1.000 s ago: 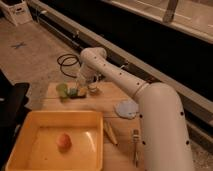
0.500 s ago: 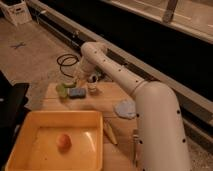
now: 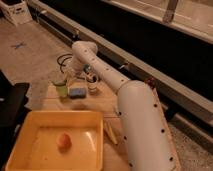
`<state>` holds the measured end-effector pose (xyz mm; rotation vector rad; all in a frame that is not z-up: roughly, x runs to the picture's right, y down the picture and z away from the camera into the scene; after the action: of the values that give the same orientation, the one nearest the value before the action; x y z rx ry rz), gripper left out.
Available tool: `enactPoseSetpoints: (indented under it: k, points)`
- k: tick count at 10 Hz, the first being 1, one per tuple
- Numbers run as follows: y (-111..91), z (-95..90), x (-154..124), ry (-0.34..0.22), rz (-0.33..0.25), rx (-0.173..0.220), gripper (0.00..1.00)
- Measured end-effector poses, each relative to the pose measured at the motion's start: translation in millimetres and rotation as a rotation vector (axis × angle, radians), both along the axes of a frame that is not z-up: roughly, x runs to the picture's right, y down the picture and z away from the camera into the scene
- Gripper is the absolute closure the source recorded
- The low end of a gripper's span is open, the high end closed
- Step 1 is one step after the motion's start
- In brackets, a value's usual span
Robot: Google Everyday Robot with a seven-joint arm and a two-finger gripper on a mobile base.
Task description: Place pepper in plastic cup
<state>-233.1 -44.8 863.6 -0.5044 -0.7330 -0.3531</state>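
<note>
The pale green plastic cup (image 3: 61, 90) stands on the wooden table (image 3: 50, 103), at its far left. A slim dark green shape, apparently the pepper (image 3: 59, 82), shows right at the cup's rim. I cannot tell whether it is held or resting in the cup. My gripper (image 3: 70, 76) hangs from the white arm (image 3: 100, 67) just above and right of the cup, pointing down at it.
A blue sponge (image 3: 77, 92) lies right of the cup, with a clear glass jar (image 3: 92, 86) beyond it. A yellow bin (image 3: 30, 150) holding an orange ball (image 3: 62, 141) fills the near left. A pale yellow stick-like piece (image 3: 110, 132) lies beside it. Black cables (image 3: 62, 60) lie behind the table.
The arm's elbow has swung a little, and the gripper has shifted slightly left toward the cup. The cup, sponge and jar have stayed in place.
</note>
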Motion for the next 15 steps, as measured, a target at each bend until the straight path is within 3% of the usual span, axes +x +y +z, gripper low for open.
enactPoseSetpoints:
  k: [5,9,14,15]
  points:
    - [-8,33.6,0,-0.066,0.051,0.032,0.81]
    - [-6,52.7,0,-0.086,0.073,0.011,0.81]
    - [3,68.0,-21,-0.088,0.042,-0.022,0.81]
    - [11,76.2,-32,-0.083,0.012,-0.045,0.81]
